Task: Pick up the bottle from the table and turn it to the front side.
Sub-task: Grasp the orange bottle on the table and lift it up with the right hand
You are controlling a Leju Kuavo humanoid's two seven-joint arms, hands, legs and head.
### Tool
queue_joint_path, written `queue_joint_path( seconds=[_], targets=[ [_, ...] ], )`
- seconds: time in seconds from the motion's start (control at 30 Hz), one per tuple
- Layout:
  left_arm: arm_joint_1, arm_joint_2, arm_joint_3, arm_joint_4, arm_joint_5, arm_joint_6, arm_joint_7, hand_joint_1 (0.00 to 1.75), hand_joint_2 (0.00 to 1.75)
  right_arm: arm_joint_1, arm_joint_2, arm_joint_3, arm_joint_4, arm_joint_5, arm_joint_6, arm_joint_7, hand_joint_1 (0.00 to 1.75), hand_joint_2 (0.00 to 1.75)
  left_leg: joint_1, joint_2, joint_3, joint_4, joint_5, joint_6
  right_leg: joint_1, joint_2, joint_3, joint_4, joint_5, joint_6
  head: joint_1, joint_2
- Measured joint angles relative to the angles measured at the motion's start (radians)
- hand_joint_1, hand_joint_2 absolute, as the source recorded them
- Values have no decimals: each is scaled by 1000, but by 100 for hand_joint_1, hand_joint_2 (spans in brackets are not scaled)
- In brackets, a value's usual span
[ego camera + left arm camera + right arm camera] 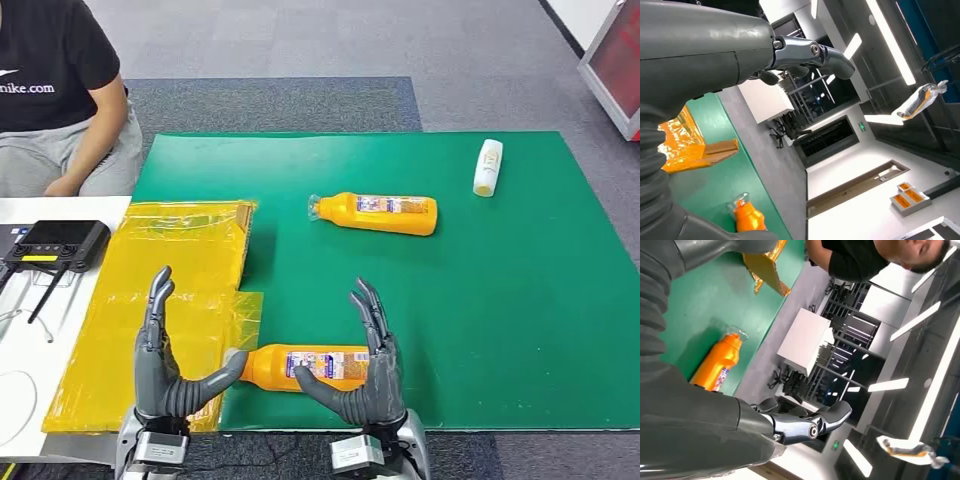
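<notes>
Orange bottle, labelled, lying on its side at green mat's near edge, neck toward yellow plastic sheet. Two orange bottles counted, second mid-mat; one white bottle farther off. Left hand and right hand flanking near bottle, fingers spread, thumbs well above it.

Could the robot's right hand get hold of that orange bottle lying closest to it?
Probably yes. The right hand is open well above the near orange bottle, its thumb crossing in front of it, and nothing lies between them. The left hand flanks the cap end.
</notes>
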Motion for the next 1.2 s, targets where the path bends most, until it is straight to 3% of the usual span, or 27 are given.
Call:
queue_joint_path(
  seconds=[0.07, 0.17, 0.23, 0.5, 0.67, 0.83, 1.2],
  targets=[
    [0, 0, 0, 0, -2, -3, 0, 0, 175, -4, -2, -1, 11, 106, -2, 44, 0, 175, 0, 0, 0, 0, 0, 0, 0, 0, 0, 0, 0, 0, 0, 0],
    [-2, -1, 0, 2, -8, -10, 0, 0, 175, -25, -21, -1, 71, 396, -3, 130, 0, 175, 0, 0, 0, 0, 0, 0, 0, 0, 0, 0, 0, 0, 0, 0],
    [-2, -1, 1, 4, -11, -15, 0, 0, 175, -41, -38, 7, 125, 453, 0, 168, 0, 175, 0, 0, 0, 0, 0, 0, 0, 0, 0, 0, 0, 0, 0, 0],
    [14, 0, 15, 5, -15, -8, 0, 0, 175, -69, -113, 54, 242, 441, 144, 305, 0, 175, 0, 0, 0, 0, 0, 0, 0, 0, 0, 0, 0, 0, 0, 0],
    [31, 2, 29, 5, -15, -3, 0, 0, 175, -67, -147, 60, 255, 429, 186, 331, 0, 175, 0, 0, 0, 0, 0, 0, 0, 0, 0, 0, 0, 0, 0, 0],
    [35, 1, 34, 5, -17, -21, 3, 0, 175, -80, -150, 66, 255, 407, 266, 357, 0, 175, 0, 0, 0, 0, 0, 0, 0, 0, 0, 0, 0, 0, 0, 0],
    [32, -9, 43, 15, -25, -53, 4, 0, 175, -205, -138, 140, 254, 392, 498, 453, 0, 175, 0, 0, 1, 0, 1, 0, 0, 0, 0, 0, 2, 0, 0, 0]
  ],
)
